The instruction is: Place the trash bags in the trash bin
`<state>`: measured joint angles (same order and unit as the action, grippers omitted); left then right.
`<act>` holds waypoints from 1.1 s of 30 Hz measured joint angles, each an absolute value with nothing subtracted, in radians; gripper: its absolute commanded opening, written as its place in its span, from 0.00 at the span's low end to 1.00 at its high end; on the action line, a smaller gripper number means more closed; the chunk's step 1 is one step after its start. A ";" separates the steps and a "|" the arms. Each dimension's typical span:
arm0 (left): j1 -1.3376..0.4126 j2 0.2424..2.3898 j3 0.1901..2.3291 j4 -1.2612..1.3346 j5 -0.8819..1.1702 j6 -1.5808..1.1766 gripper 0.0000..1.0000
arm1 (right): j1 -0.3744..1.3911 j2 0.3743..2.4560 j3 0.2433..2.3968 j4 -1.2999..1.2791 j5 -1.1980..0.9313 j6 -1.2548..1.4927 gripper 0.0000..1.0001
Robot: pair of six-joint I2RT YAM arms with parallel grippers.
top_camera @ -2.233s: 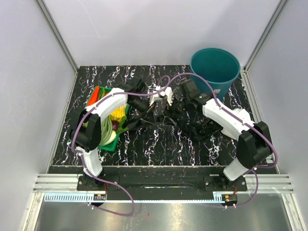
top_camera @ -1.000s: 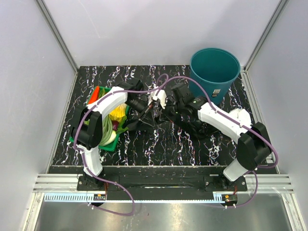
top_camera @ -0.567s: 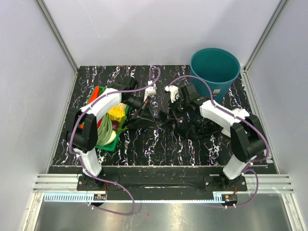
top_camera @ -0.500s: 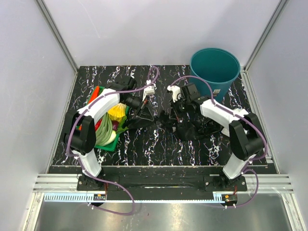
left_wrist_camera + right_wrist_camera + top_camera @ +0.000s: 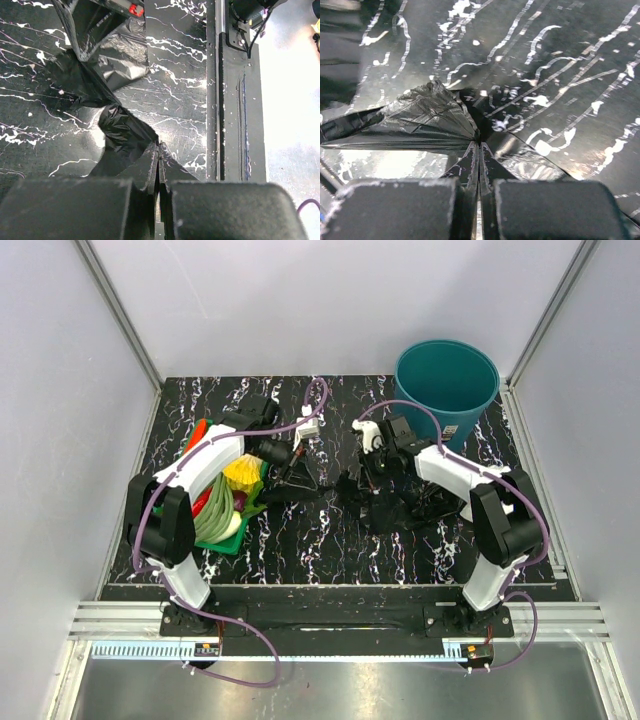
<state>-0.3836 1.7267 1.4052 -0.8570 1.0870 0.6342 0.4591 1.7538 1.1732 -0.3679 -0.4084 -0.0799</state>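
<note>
The teal trash bin stands upright at the table's back right, and I see nothing inside it. Black trash bags lie crumpled mid-table: one heap under my right arm, more film by my left. My left gripper is shut on a pinch of film, its tips pressed together. My right gripper is shut on pleated film, which fans out from its tips. In the left wrist view the film stretches towards the other arm. Whether both hold one bag I cannot tell.
A shallow green tray of vegetables sits at the left, right beside my left arm. The table's near edge and metal rail show in the left wrist view. White walls close in the table on three sides.
The two grippers, close together a second ago, have drawn apart: the left moved up, the right moved down. The black film is pulled out between them. The left stayed shut; the right has closed.
</note>
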 measured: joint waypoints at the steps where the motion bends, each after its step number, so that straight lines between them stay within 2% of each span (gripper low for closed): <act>1: -0.382 1.727 1.411 -0.877 1.087 0.645 0.00 | 0.453 1.754 1.173 -0.374 -0.396 -0.084 0.00; 13: -0.302 1.680 1.513 -1.031 1.059 0.736 0.00 | 0.392 1.752 1.173 -0.404 -0.251 -0.176 0.00; 15: -0.296 1.681 1.513 -1.030 1.039 0.731 0.16 | 0.392 1.746 1.173 -0.413 -0.248 -0.189 0.00; 21: -0.299 1.695 1.494 -0.925 0.899 0.658 0.29 | 0.392 1.673 1.238 -0.518 -0.259 -0.227 0.00; 31: -0.316 1.855 1.479 -0.767 0.593 0.545 0.29 | 0.392 1.549 1.439 -0.636 -0.303 -0.266 0.00; 33: -0.317 1.872 1.479 -0.744 0.532 0.521 0.36 | 0.392 1.544 1.447 -0.656 -0.308 -0.266 0.00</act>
<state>-0.3168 1.8721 1.4792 -0.7441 0.5316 0.5209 0.3916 1.5444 1.4467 -0.6563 -0.3084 -0.2657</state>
